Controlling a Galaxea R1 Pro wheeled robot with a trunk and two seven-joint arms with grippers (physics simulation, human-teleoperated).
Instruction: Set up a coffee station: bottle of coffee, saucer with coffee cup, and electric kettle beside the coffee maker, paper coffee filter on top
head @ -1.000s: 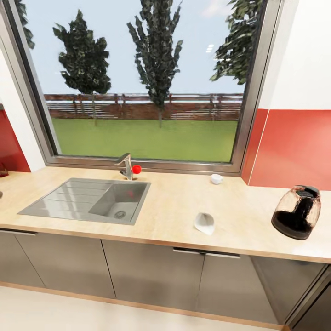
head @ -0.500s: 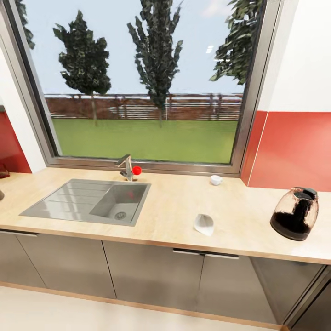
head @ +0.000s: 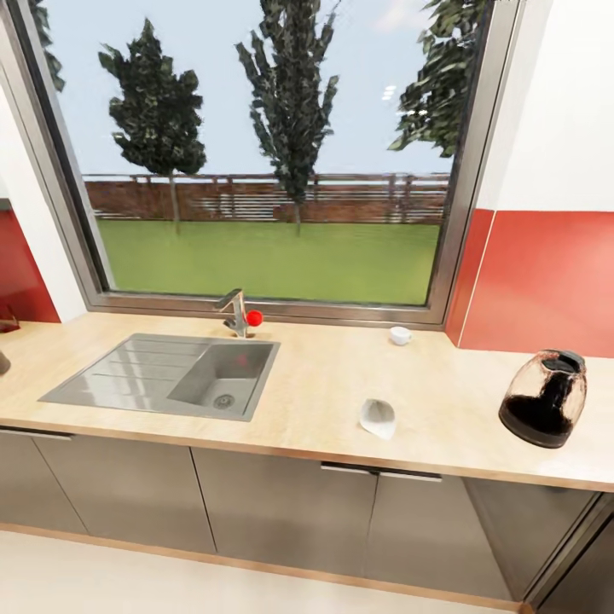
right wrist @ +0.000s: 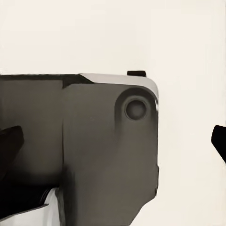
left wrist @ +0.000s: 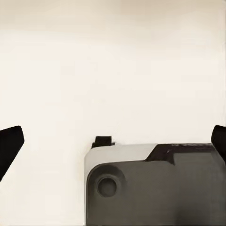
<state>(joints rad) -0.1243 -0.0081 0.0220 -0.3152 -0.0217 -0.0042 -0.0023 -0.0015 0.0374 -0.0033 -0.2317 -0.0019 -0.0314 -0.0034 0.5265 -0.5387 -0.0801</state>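
On kitchen countertop point(head: 341, 392), white paper coffee filter point(head: 378, 417), glass-bodied electric kettle point(head: 546, 397), tiny coffee cup point(head: 400, 334)

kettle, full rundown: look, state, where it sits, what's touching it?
The kettle is a rounded clear glass jug with a black base, a dark rim and a dark handle showing through the glass. It stands upright on the countertop near its right end, in front of the red wall panel, closer to the front edge than the wall. Only the countertop touches it; the paper filter and the cup lie well apart to its left.
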